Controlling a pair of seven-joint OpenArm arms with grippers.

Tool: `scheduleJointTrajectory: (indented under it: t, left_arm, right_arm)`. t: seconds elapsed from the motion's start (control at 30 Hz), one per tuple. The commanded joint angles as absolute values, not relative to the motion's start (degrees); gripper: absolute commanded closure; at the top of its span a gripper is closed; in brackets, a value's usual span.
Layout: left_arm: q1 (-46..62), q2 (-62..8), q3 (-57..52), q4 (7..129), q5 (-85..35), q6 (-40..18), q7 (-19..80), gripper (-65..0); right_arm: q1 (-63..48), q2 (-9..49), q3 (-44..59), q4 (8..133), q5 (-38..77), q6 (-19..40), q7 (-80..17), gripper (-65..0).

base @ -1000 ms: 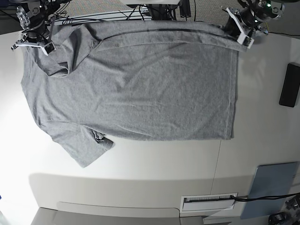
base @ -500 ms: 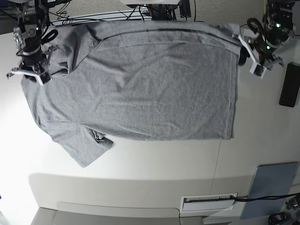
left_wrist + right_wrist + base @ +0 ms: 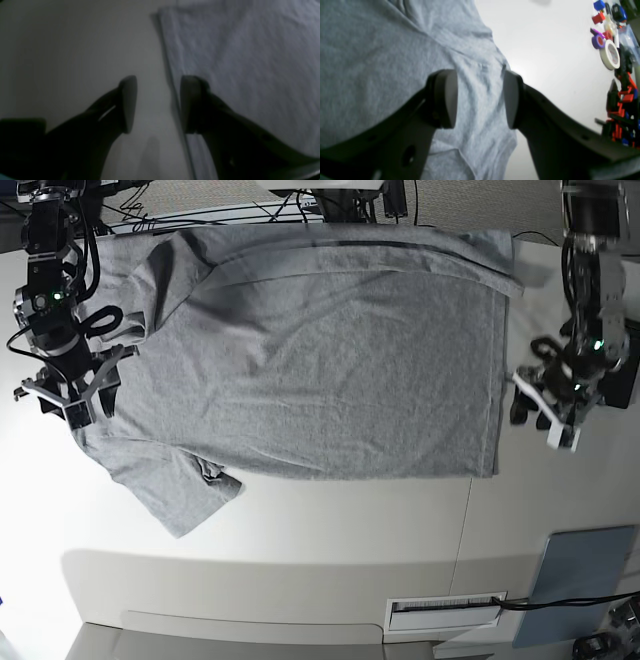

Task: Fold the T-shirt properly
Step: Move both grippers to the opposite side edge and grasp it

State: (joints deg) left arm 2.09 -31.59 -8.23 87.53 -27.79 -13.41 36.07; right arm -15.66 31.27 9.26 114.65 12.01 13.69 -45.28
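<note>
In the left wrist view, your left gripper hangs spread above the surface, empty. The hem edge of the T-shirt runs between the two fingers, lengthwise away from the camera. One finger sits over bare surface, the other over cloth. So the shirt lies to this gripper's right-hand side of the picture, and the hem is right beneath the gap.

In the right wrist view, your right gripper is also spread and holds nothing. Grey fabric fills the space under both fingers. The garment's edge falls just past the right-hand finger, where white surface begins. A clutter of coloured parts and tape rolls sits far off at the frame's side.

In the base view, the T-shirt lies flat with its long axis running across the frame, hem toward the left gripper and sleeves toward the right gripper. Each arm stands at its own end, about mid-height of the cloth. Neither is nearer the other's end, so I judge each should take its own side.
</note>
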Motion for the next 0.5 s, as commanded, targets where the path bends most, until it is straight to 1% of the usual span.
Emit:
scheduleJointTrajectory:
  t: [0.0,0.13,0.27,0.33,0.47]
  left_arm:
    - [-1.3,-31.8,-7.1,85.5,-28.4,-13.5,35.0,-29.5]
    - [-12.3,-27.8,-2.4,73.3,-26.9,-13.5,34.7,-29.5]
    - [-22.0,-24.8,-0.9,62.1,-23.8,-13.0,34.2,-29.5]
    - [-25.5,-24.3,-0.9,57.5,-23.3,-11.8,34.0,-29.5]
    - [-29.7,-24.1,-0.9,50.7,-21.1,-11.8,33.5,-29.5]
  right_arm:
    - [-14.7,32.4,9.8,115.4,11.9,13.4,-44.2,-29.2]
    - [-14.2,32.4,9.8,115.4,12.0,13.4,-45.1,-29.2]
    - [-14.2,32.4,9.8,115.4,11.9,13.4,-46.6,-29.2]
    - [-14.2,32.4,9.8,115.4,11.9,13.4,-47.0,-29.2]
    - [-14.2,32.4,9.8,115.4,11.9,13.4,-47.0,-29.2]
